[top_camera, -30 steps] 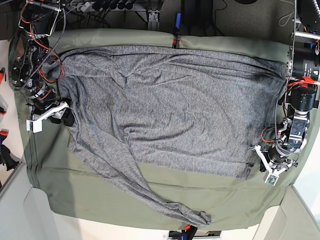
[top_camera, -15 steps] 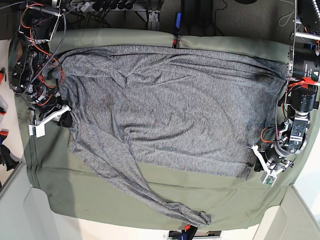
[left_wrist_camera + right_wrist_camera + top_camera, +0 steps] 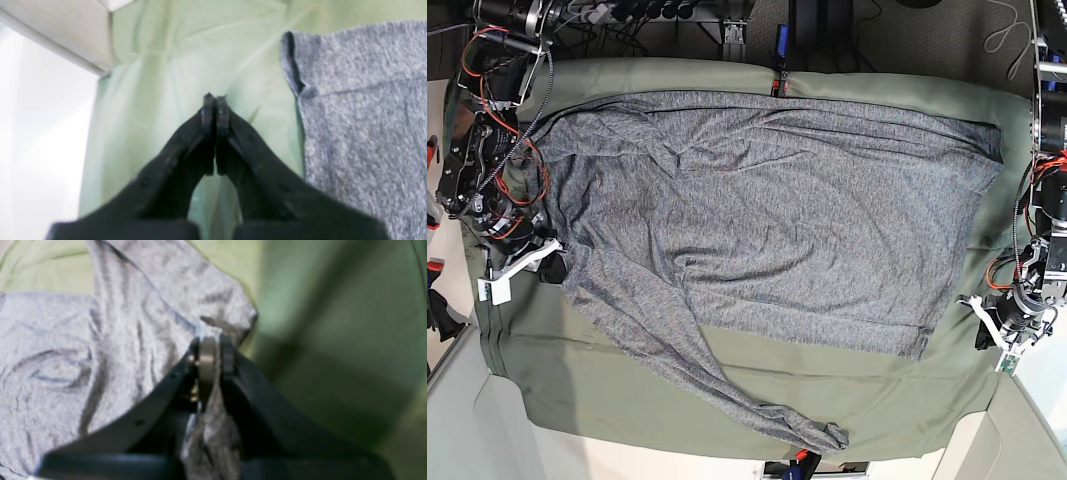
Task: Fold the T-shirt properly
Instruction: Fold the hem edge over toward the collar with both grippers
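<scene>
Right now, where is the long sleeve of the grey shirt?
In the base view, the sleeve trails from the T-shirt toward the bottom edge, lying on the green cloth.

A robotics lab bench, by every sign around me. Past my right arm, bare red and black wiring loops openly over the joints, nothing boxed in. Beyond the far edge of the table, opposite both my grippers, a power strip and a tangle of dark cables lie on grey carpet. An olive-green cloth is stretched over the work table beneath me, held at the far edge by a clamp. Pale panels box in the near corners.
</scene>
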Available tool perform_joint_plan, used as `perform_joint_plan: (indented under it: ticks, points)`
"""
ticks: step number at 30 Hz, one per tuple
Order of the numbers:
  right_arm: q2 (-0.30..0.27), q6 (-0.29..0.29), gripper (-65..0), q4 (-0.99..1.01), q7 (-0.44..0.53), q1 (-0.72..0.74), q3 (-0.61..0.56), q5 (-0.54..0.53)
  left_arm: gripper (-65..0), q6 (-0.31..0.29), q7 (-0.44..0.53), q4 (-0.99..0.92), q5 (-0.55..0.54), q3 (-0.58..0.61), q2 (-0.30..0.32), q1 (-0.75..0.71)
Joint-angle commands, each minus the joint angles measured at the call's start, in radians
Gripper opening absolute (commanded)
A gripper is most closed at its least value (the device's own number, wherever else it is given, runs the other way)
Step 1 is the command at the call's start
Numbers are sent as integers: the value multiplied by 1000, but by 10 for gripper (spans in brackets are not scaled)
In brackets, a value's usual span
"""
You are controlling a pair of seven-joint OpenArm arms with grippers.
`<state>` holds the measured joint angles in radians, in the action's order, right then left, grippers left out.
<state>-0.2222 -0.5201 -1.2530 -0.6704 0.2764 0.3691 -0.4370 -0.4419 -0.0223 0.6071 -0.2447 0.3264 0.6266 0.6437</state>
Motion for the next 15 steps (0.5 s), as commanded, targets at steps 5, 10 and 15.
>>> perform_joint_plan:
  ticks: [5,10,15]
  points:
    - [-27,-10,-650,-141,-10,-57,5,-59,-650,-49,18,96,-60,-5,54,-45]
    - [-29,-11,-650,-189,-23,-108,5,-60,-650,-48,19,127,-84,-5,35,-64]
    - [-29,-10,-650,-188,-23,-125,5,-60,-331,-5,19,122,-103,-5,-17,-63]
